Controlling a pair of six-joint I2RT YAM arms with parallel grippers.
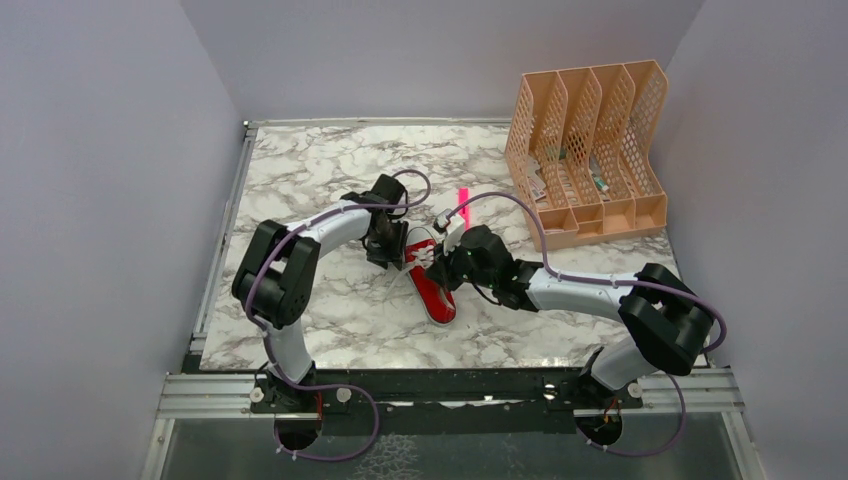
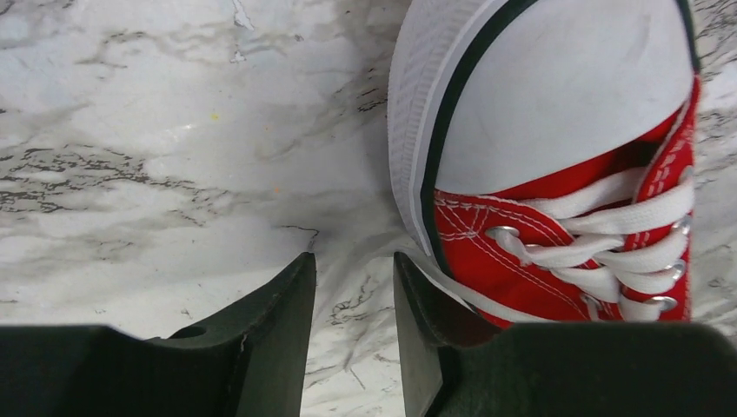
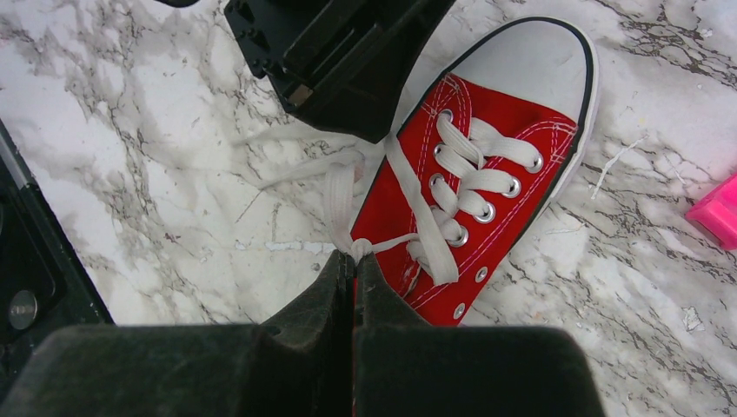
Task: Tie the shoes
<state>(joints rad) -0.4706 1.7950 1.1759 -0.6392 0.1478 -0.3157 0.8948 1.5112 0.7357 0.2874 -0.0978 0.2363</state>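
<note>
The red sneaker (image 1: 431,283) with white laces and a white toe cap lies mid-table, toe pointing away from the arms. My left gripper (image 1: 386,250) is at the shoe's left side by the toe. In the left wrist view its jaws (image 2: 355,265) stand open on the marble, with a flat white lace (image 2: 365,248) lying across the gap at their tips and the shoe (image 2: 556,156) to the right. My right gripper (image 1: 441,262) is over the shoe's lacing. In the right wrist view it (image 3: 354,254) is shut on the white lace at a small knot beside the shoe (image 3: 487,148).
A pink marker (image 1: 464,205) lies just beyond the shoe and shows at the right edge of the right wrist view (image 3: 717,213). A peach mesh file organiser (image 1: 590,150) stands at the back right. The left gripper's black body (image 3: 339,52) is close beside the shoe.
</note>
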